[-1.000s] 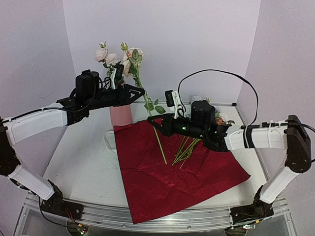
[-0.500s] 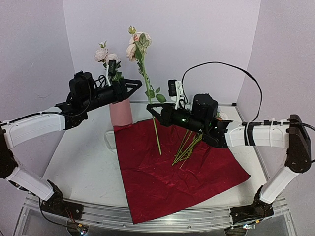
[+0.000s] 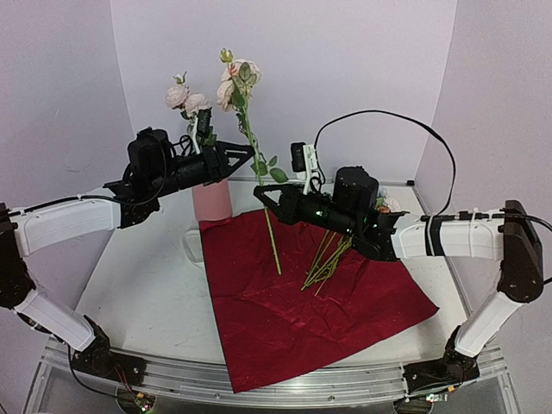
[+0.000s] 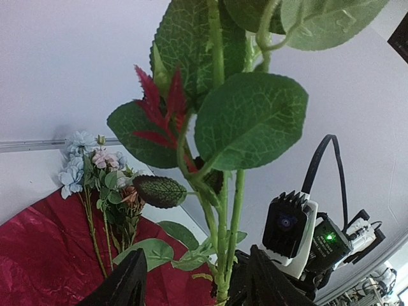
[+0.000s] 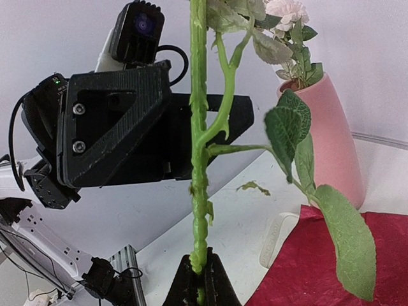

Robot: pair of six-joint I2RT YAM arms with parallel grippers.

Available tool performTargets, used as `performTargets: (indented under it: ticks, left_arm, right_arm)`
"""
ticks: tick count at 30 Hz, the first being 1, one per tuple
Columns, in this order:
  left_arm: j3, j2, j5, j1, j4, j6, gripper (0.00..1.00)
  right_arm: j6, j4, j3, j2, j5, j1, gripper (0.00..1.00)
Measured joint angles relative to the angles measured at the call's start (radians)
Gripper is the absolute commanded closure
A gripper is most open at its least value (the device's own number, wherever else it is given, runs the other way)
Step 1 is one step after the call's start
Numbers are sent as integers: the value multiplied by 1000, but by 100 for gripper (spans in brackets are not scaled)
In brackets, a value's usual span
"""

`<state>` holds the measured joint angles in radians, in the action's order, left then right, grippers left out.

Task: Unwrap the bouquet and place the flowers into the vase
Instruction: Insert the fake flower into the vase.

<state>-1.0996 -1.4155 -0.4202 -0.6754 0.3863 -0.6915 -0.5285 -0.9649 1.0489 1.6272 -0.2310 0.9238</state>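
My right gripper (image 3: 262, 192) (image 5: 201, 264) is shut on the green stem of one flower (image 3: 235, 76), holding it nearly upright above the red wrapping paper (image 3: 302, 302). The stem's lower end hangs over the paper. My left gripper (image 3: 249, 156) (image 4: 197, 258) is open, and that leafy stem (image 4: 223, 248) passes between its two fingers without being squeezed. The salmon-pink vase (image 3: 212, 200) (image 5: 328, 127) stands behind the left gripper with pale pink flowers (image 3: 185, 97) in it. More flowers (image 3: 328, 254) (image 4: 95, 172) lie on the paper, their blooms partly hidden behind my right arm.
A cream band (image 3: 191, 245) (image 5: 278, 237) lies on the white table just left of the paper's far corner. White walls close in the back and both sides. My right arm's black cable (image 3: 388, 121) loops above it.
My right gripper has lifted the flower and turned it more upright, so its blooms now stand above those in the vase. The left gripper has shifted slightly around the stem.
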Motion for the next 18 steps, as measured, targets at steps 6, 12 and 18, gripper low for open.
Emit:
performTargets:
  ticks: [6,12,18]
  left_arm:
    - [-1,0,-2,-1,17,-15,59]
    - [-1,0,-2,-5,35,-20,82]
    - [-1,0,12,-6,42,-16,80]
  right_arm:
    - [-4,-1,8,7,-5,6,100]
    - [-9,-1,10,14,-5,13,100]
    - [-11,-1,10,28,-8,16,100]
